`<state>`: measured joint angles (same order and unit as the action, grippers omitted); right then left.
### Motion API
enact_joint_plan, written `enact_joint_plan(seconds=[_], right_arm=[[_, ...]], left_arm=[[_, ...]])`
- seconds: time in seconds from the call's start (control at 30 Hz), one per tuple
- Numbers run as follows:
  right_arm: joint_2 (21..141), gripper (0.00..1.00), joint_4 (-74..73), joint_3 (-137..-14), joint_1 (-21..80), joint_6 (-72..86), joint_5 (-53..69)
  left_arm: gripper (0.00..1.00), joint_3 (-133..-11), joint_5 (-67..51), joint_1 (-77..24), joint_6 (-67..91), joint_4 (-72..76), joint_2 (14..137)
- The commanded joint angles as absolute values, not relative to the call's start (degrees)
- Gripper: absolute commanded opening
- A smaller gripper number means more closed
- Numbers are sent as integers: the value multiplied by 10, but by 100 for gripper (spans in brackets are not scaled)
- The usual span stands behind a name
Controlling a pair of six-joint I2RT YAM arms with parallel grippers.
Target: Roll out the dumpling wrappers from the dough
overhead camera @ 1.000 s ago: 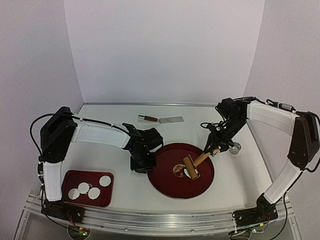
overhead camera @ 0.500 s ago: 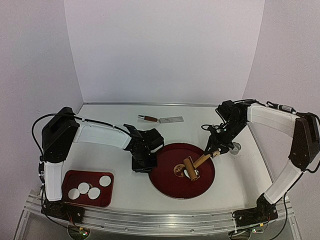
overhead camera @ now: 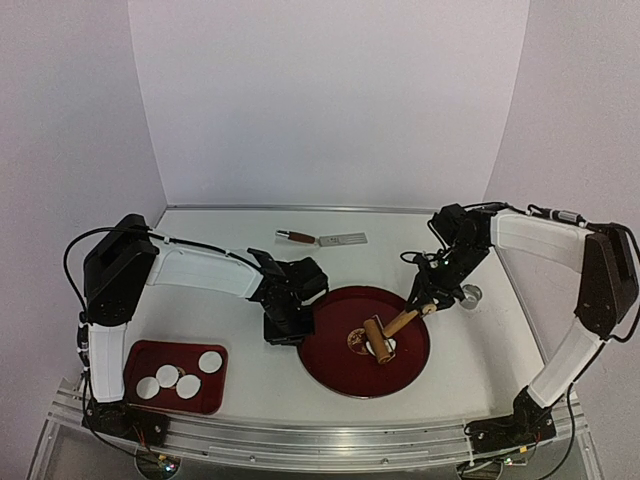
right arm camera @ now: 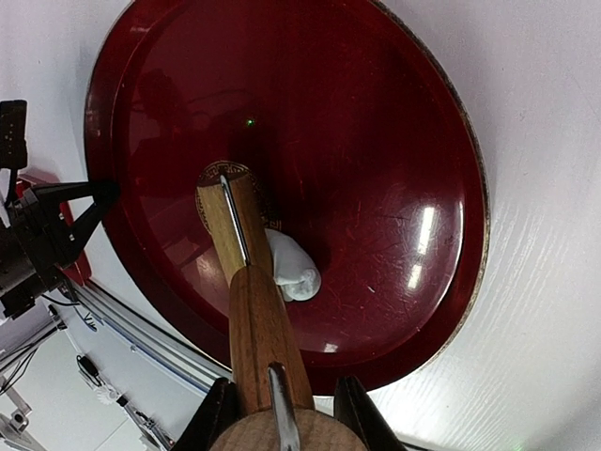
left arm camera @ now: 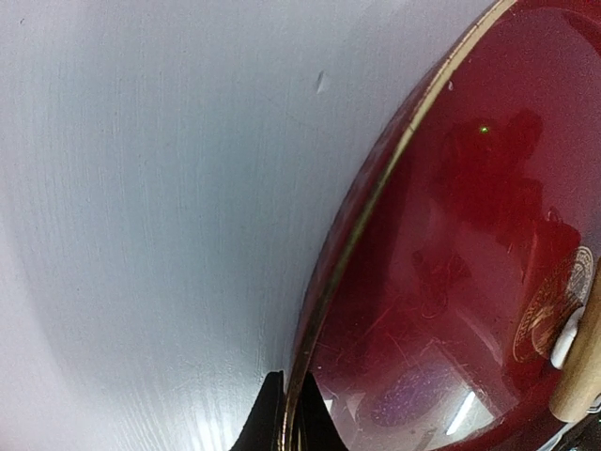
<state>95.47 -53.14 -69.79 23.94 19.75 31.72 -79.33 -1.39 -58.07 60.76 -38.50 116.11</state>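
Since a second ago the right gripper (overhead camera: 428, 306), clamped on the handle of the smooth wooden hand roller (right arm camera: 246, 246), has slid it slightly left over the white dough lump (right arm camera: 293, 271) mid-frame. The left gripper (left arm camera: 285, 418) seems pinched on the gilt rim of the glossy round dark-red plate (overhead camera: 335, 335), with bare white table (overhead camera: 250, 385) around it. Four thin white dumpling wrappers (overhead camera: 188, 386) lie in the red rectangular tray (overhead camera: 150, 355), lower left.

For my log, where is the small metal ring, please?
Top view: the small metal ring stands on the table's right side, just right of the round red tray.
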Motion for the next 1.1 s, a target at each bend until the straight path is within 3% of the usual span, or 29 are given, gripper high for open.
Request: enact_joint_plan(seconds=[0.0, 1.07], right_arm=[[1027, 0, -594, -654, 230, 179, -24], [1112, 0, -537, -643, 204, 182, 23]], left_arm=[[0, -779, 30, -575, 606, -440, 1168], [0, -767, 24, -538, 585, -416, 1154]])
